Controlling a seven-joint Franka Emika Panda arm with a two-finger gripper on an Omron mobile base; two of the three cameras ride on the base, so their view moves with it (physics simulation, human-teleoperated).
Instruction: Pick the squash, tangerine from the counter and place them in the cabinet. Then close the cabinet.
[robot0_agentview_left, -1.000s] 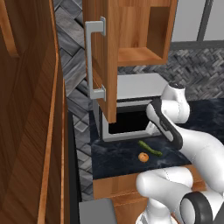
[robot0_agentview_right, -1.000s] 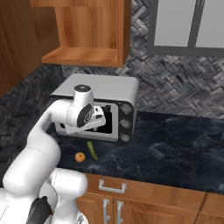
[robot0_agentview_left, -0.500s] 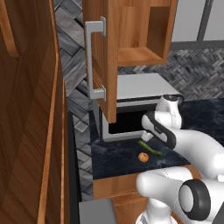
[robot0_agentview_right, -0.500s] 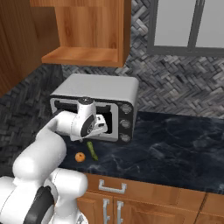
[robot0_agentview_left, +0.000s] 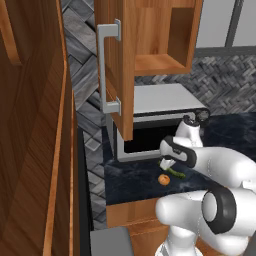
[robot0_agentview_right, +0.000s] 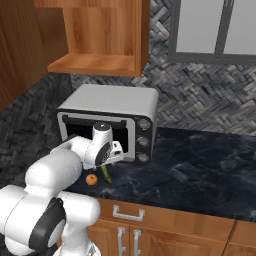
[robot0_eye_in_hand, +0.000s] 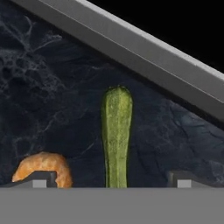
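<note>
You can see that the arm has come down over the last second, from high in front of the toaster oven (robot0_agentview_right: 107, 122) to low over the table (robot0_agentview_right: 200, 165). The end effector (robot0_eye_in_hand: 111, 181) now hangs just above the squash (robot0_eye_in_hand: 117, 135), open, with one fingertip (robot0_eye_in_hand: 39, 178) before the tangerine (robot0_eye_in_hand: 41, 168) and the other on the far side of the squash. So the first pick looks close; I judge nothing is gripped yet. Both things lie on the table, just beside each other. The cabinet (robot0_agentview_left: 150, 45) stands open above. I find no readable writing or brand anywhere.
</note>
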